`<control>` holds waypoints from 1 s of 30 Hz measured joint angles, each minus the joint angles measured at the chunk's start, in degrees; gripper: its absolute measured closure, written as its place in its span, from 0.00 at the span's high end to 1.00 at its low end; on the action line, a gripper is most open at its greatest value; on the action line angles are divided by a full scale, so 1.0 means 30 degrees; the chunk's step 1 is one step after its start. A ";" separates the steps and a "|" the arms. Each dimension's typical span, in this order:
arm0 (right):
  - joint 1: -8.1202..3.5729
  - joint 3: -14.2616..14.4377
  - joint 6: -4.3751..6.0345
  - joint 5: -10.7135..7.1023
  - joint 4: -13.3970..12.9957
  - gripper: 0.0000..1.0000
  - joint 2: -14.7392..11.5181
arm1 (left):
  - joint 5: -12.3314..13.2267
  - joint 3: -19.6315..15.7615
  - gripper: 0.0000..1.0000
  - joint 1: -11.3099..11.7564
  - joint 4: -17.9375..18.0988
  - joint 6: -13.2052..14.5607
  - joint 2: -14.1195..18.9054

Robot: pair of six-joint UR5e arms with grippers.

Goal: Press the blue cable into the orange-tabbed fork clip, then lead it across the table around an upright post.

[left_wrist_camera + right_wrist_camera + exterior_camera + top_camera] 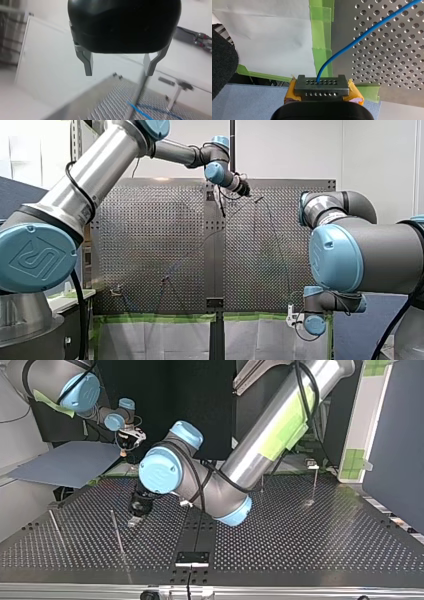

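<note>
The right gripper (321,86) is holding the blue cable (362,35), its yellow pads (354,93) apart on either side of the metal block the cable comes out of. From the fingertips the cable is running out over the perforated table (392,62), beside a strip of green tape (322,37) and a white sheet (274,37) along the table's edge. In the top view this gripper (131,440) is hanging at the upper left, beyond the table's far edge. The left gripper (118,72) is holding its metal fingers (87,63) spread apart with nothing between them (its black body is filling much of its wrist view). Ahead of it an upright post (137,96) is rising from the table, and the blue cable is crossing the plate by the foot of that post; whether the two are touching cannot be told. In the top view the left gripper (135,521) is hovering high over the table, near a thin post (117,532).
</note>
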 joint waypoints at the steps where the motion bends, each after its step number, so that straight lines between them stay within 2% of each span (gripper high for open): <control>1: 0.0001 0.0001 0.0003 0.0001 -0.0001 0.00 0.0002 | 0.0180 0.0044 1.00 -0.0024 0.0164 0.0173 0.0015; 5: 0.0003 0.0000 0.0016 0.0000 -0.0004 0.00 0.0003 | 0.0715 0.0119 1.00 -0.0111 0.0719 0.0722 0.0015; 12: 0.0003 -0.0005 0.0017 0.0001 0.0042 0.00 0.0004 | 0.0685 0.0092 1.00 -0.0172 0.0756 0.1036 -0.0016; 16: 0.0004 -0.0013 0.0016 0.0000 0.0060 0.00 0.0002 | 0.0143 -0.0007 1.00 -0.0202 0.0297 0.1622 -0.0019; 22: 0.0010 -0.0020 0.0017 0.0001 0.0079 0.00 -0.0001 | -0.0958 -0.0787 1.00 -0.0232 -0.0543 0.2733 -0.0020; 30: 0.0017 -0.0021 0.0016 0.0001 0.0111 0.00 0.0001 | -0.2520 -0.1124 1.00 -0.0448 -0.0597 0.4301 -0.0009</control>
